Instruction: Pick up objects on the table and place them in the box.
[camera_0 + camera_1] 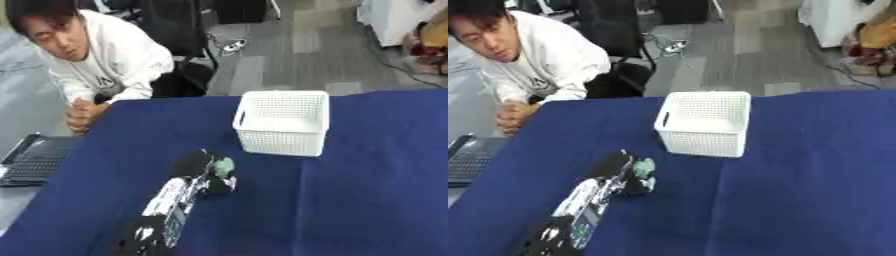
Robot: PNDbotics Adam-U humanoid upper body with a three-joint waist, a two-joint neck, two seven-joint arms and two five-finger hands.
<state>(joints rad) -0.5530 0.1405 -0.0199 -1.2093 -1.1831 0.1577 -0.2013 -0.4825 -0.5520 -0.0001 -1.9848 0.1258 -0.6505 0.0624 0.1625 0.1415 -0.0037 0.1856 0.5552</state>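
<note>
Nearest the camera, the robot's left arm [162, 212] comes up from the lower left edge, black with silver and white parts along its length, and stretches out over the blue cloth of the table [376, 200]. At its far end the left robot hand [203, 172] sits low over the cloth with its dark fingers curled in around a small pale green object [225, 166], which shows at the right side of the hand, between the fingers; whether the object is lifted clear of the cloth or touching it I cannot tell, and its shape is too blurred to name beyond a small rounded lump. Beyond the hand and off to its right stands the white box [282, 125], a plastic basket with perforated walls and a handle slot in the side facing the hand; it stands upright on the cloth, apart from the hand, and nothing can be made out inside it from here. Left of the arm, off the edge of the table, lies an open laptop [35, 160] with a dark keyboard. Only this one robot hand shows in either view.
</note>
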